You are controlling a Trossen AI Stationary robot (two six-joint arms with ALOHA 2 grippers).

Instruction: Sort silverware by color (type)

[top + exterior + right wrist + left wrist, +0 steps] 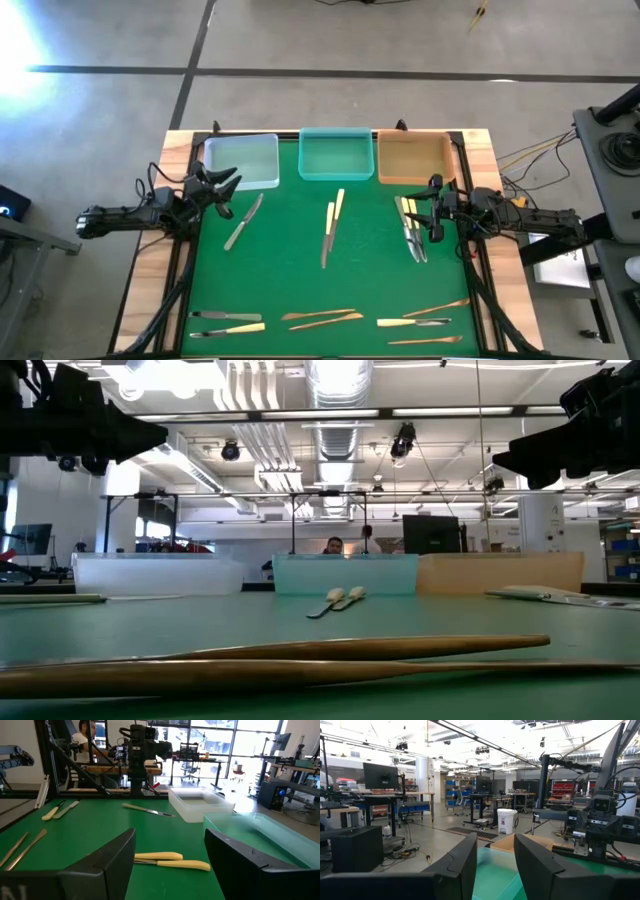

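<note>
Both robot grippers hang over the green mat (300, 280) with fingers spread apart and nothing in them: the left gripper (226, 184) beside the clear tray (240, 160), the right gripper (436, 210) beside the tan tray (413, 158). The silverware (332, 225) lies scattered on the mat, outside the trays, including the teal tray (336, 155).

Both arms are matte black, built of jointed tubular segments with black cables running along them. The left gripper (226, 184) and right gripper (436, 209) each carry two broad, flat, wedge-shaped black fingers.
</note>
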